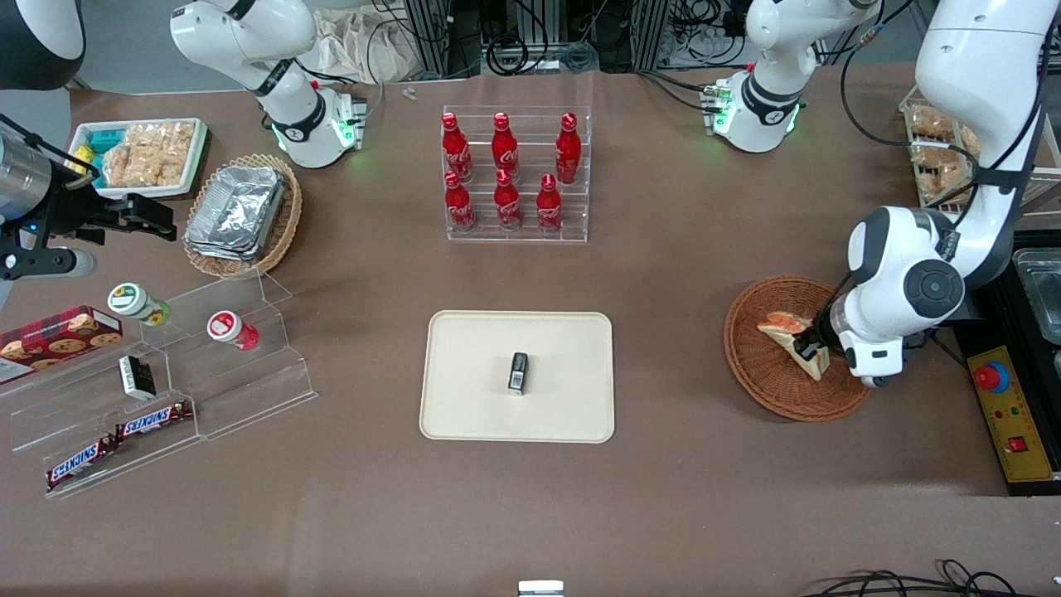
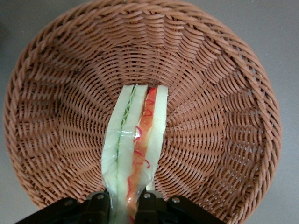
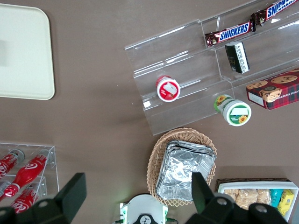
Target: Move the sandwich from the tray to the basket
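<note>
My gripper (image 1: 810,343) is over the round brown wicker basket (image 1: 750,365), toward the working arm's end of the table. Held by it is a wrapped sandwich (image 1: 781,332), which lies within the basket's rim; whether it rests on the bottom, I cannot tell. The left wrist view has the gripper (image 2: 122,205) with one finger on each side of the sandwich (image 2: 135,140), shut on it, and the woven basket (image 2: 201,93) all around. A cream tray (image 1: 472,398) bears only a small black box (image 1: 518,373).
A clear rack (image 1: 518,235) of red bottles stands farther from the front camera than the tray. Beside the basket, a black appliance with a yellow button panel (image 1: 1015,423) stands at the working arm's end, near a rack of packaged bread (image 1: 930,123). Cables (image 1: 912,584) lie nearer the front camera.
</note>
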